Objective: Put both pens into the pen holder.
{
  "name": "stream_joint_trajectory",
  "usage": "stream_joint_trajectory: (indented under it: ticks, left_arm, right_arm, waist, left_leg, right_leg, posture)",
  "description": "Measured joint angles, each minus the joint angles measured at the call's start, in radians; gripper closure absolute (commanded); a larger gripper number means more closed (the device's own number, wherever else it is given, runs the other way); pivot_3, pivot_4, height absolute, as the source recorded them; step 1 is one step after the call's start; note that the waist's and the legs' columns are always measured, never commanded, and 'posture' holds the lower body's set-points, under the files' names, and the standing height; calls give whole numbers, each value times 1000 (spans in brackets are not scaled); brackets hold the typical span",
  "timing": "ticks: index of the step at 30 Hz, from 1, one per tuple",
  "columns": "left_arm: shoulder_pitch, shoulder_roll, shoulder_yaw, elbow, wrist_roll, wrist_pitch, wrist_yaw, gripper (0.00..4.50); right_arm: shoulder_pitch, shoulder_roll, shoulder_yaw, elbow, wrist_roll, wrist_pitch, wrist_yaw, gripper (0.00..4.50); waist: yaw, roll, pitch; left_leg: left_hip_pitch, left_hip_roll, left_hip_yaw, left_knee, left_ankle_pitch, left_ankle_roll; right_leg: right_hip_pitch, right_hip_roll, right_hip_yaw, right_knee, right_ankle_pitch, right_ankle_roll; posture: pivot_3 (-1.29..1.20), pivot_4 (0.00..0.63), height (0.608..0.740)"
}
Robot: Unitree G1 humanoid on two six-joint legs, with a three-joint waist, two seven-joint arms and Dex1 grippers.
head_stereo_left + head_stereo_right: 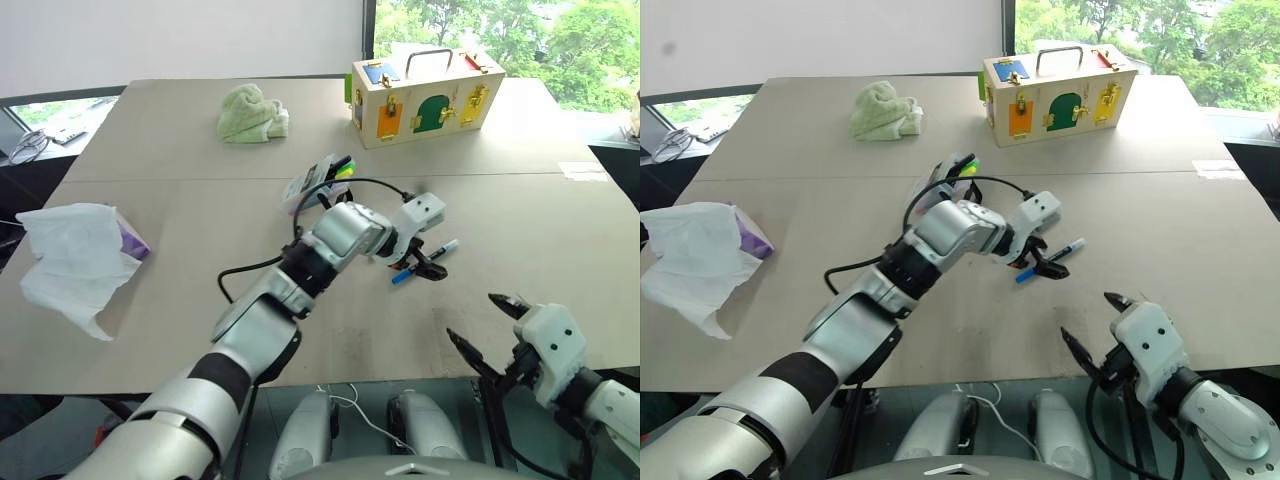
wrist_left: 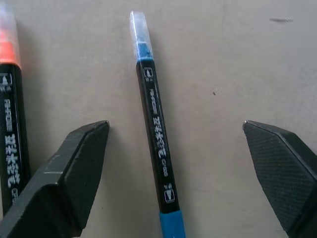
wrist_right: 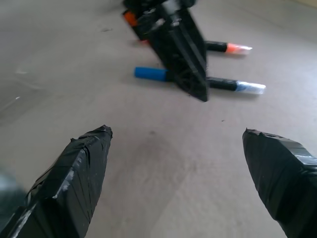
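The blue-ended pen (image 2: 157, 144) lies flat on the table between the fingers of my left gripper (image 2: 176, 126), which is open and straddles it without touching. The orange-ended pen (image 2: 10, 124) lies parallel to it, just outside one finger. From the head, my left gripper (image 1: 422, 263) is reached across to the right of the table's middle, pointing down over the blue pen (image 1: 447, 247). The pen holder (image 1: 308, 186), a tilted clear case holding green and yellow markers, stands behind the left forearm. My right gripper (image 1: 472, 318) hangs open and empty near the front edge.
A wooden box with coloured doors (image 1: 425, 95) stands at the back right and a green cloth (image 1: 252, 113) at the back middle. White tissue over a purple pack (image 1: 75, 255) lies at the left. A black cable (image 1: 250, 268) loops along the left arm.
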Motion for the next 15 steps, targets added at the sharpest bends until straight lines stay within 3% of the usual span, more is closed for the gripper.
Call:
stream_joint_trajectory:
  ticks: [10,13,14,15]
  left_arm:
    - [-136,-135,-5,311,159,-135,-108,18]
    - [-155,-163,-10,378,227,-192,-128,842]
    - [-155,-165,-9,392,241,-208,-131,842]
    - [-158,-170,-8,408,255,-226,-138,1495]
  right_arm:
    - [9,-6,-53,22,32,-10,39,0]
    - [15,5,-72,38,38,-28,44,0]
    - [17,6,-72,39,37,-32,46,0]
    - [21,6,-72,42,36,-37,46,0]
  waist:
    - [22,2,-3]
    - [26,3,-5]
    - [26,3,-5]
    - [28,4,-6]
  left_leg:
    - [1,-1,-5,14,-3,5]
    - [2,-2,-6,15,-3,5]
    - [2,-2,-6,15,-3,5]
    - [2,-2,-7,15,-3,5]
  right_leg:
    - [11,-3,-6,-1,-1,3]
    - [12,-4,-6,-1,-1,4]
    - [12,-5,-6,-1,-1,4]
    - [12,-5,-6,-1,-1,4]
  posture:
    - [0,150,740]
    - [0,150,740]
    - [0,150,740]
    - [0,150,740]
